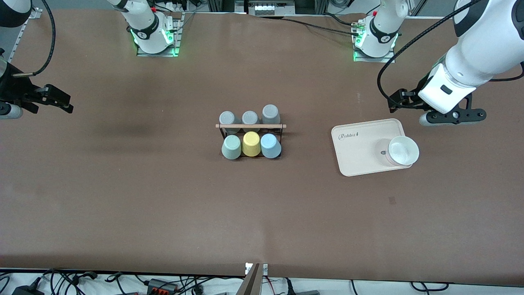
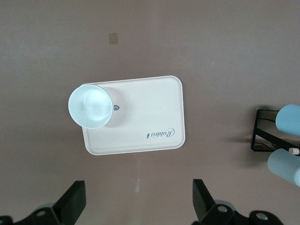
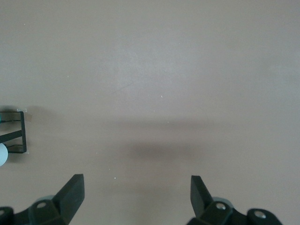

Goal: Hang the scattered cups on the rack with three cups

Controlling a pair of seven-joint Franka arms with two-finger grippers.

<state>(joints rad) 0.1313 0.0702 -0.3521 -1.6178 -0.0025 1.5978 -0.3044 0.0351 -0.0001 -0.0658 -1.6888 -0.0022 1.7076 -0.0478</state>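
The black wire rack (image 1: 250,126) with a wooden rod stands mid-table. On its side nearer the front camera sit the sage green cup (image 1: 231,147), a yellow cup (image 1: 251,144) and the light blue cup (image 1: 270,146), all bottom up. Three grey cups (image 1: 249,118) sit on its farther side. My left gripper (image 1: 452,116) is open and empty, up in the air by the beige tray; in its wrist view (image 2: 139,206) the rack's end (image 2: 262,136) and the light blue cup (image 2: 288,119) show. My right gripper (image 1: 10,110) is open and empty at the right arm's end of the table, over bare table (image 3: 136,199).
A beige tray (image 1: 360,143) lies toward the left arm's end of the table, with a white cup (image 1: 403,150) standing open side up on its corner. The tray (image 2: 154,108) and the cup (image 2: 91,106) also show in the left wrist view. A corner of the rack (image 3: 14,133) shows in the right wrist view.
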